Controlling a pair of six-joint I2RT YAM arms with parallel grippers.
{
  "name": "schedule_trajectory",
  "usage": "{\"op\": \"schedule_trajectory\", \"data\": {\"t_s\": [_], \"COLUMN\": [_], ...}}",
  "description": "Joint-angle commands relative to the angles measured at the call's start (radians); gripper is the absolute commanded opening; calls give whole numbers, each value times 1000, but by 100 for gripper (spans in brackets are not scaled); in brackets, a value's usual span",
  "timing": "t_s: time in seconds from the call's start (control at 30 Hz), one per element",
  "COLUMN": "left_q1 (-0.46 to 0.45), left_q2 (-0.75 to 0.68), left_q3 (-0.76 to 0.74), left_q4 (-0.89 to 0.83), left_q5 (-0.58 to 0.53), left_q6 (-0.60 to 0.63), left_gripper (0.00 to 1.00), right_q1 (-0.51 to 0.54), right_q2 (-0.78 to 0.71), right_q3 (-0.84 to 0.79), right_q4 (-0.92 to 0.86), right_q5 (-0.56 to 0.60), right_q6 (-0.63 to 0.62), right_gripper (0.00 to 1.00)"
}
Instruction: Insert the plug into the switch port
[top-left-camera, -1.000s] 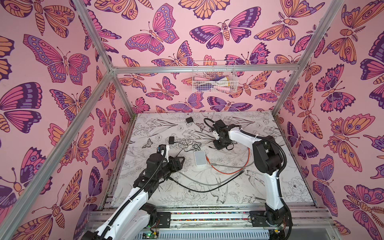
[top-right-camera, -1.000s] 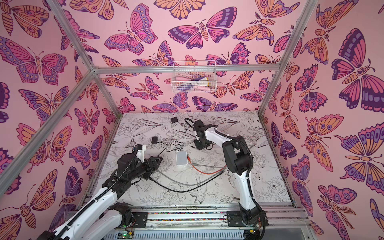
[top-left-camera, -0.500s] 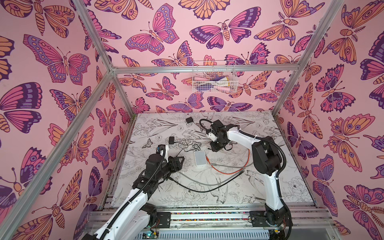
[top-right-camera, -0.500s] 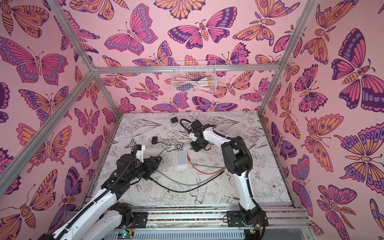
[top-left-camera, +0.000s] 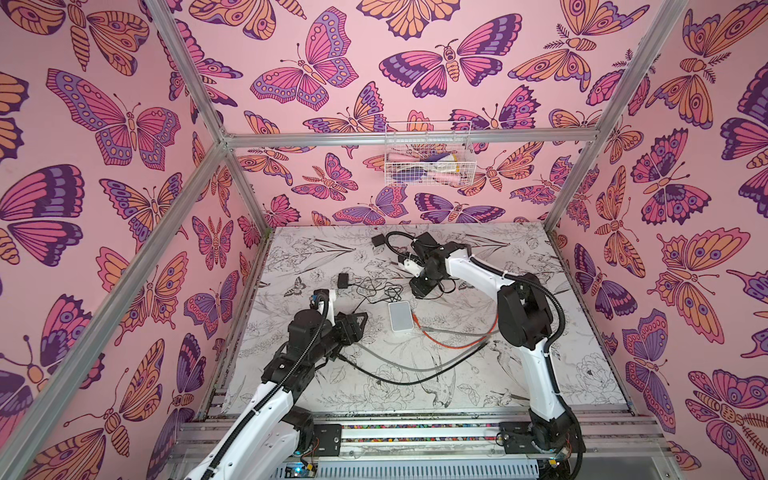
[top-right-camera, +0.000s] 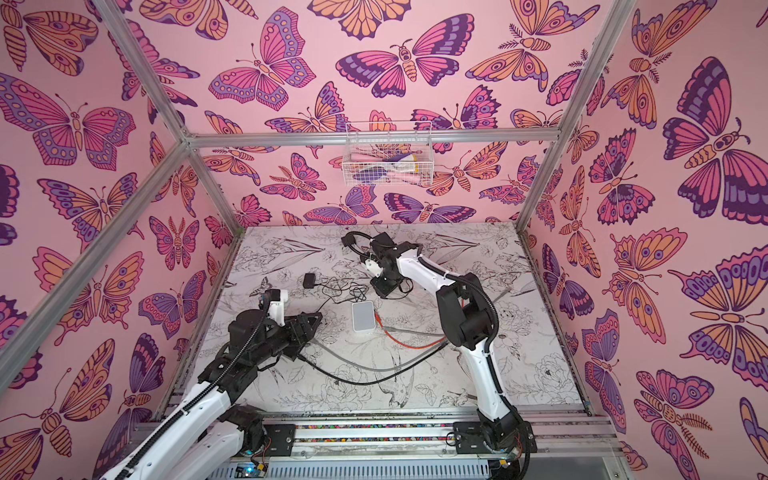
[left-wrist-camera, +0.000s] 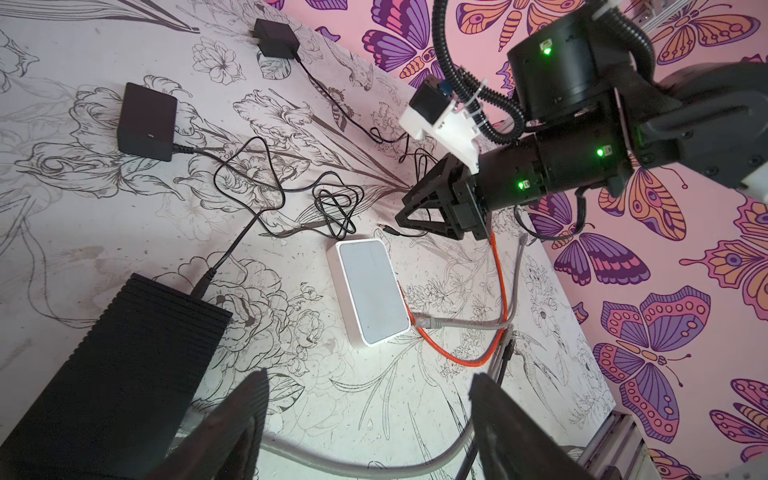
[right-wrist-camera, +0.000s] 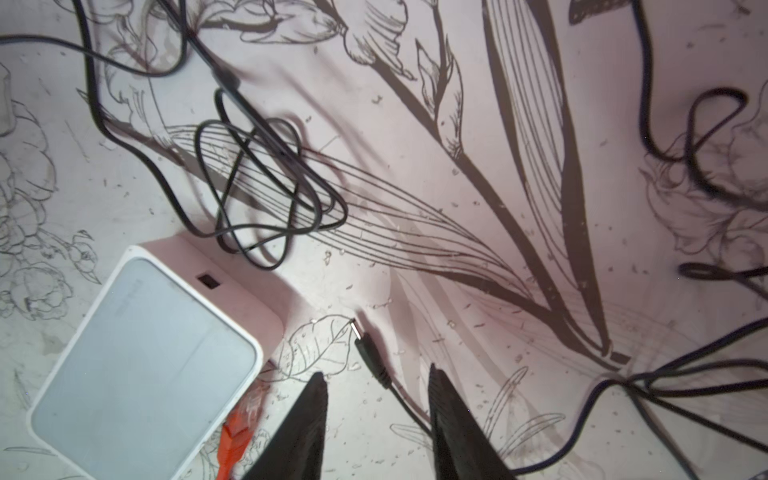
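switch (right-wrist-camera: 141, 365) glossy white plastic; plug (right-wrist-camera: 368, 357) matt blk; table (right-wrist-camera: 374, 104) printed, scuffed, matt.

No writing, brand or number can be read. A faint imprint is seen on the lid of the switch (right-wrist-camera: 141, 365) but is too blurred to be made out. A small pale mark on the black adapter (left-wrist-camera: 145, 120) is likewise illegible.

In the right wrist view the plug's (right-wrist-camera: 368, 355) cord slips out of sight behind a finger (right-wrist-camera: 453, 424) of the right gripper (right-wrist-camera: 375, 372), and the orange cable (right-wrist-camera: 232, 436) is cut off by the picture's edge. In both top views the plug is too small to find. The left wrist view crops the black block (left-wrist-camera: 104, 365). The basket's (top-left-camera: 430, 179) contents are blurred.
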Motion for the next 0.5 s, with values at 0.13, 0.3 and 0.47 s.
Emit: {"op": "schedule_trajectory", "data": {"t_s": [0.13,0.3,0.47], "left_q1": [2,3,5], "left_q2": [-42,-36,-38], "left_q3": [2,5,3], "left_q4": [-43,-43,-43], "left_q5": [-8,-3,3], "left_q6": [21,20,15], "left_gripper": [79,79,79], "right_q1": [-1,-1,-2], "right_q2": [35,48,77], "right_q3": [18,20,27], "right_q4": [-101,-108,-117], "right_q5": [-37,-46,-58], "right_q6": [-87,-98,-109], "right_gripper": [42,40,37]}}
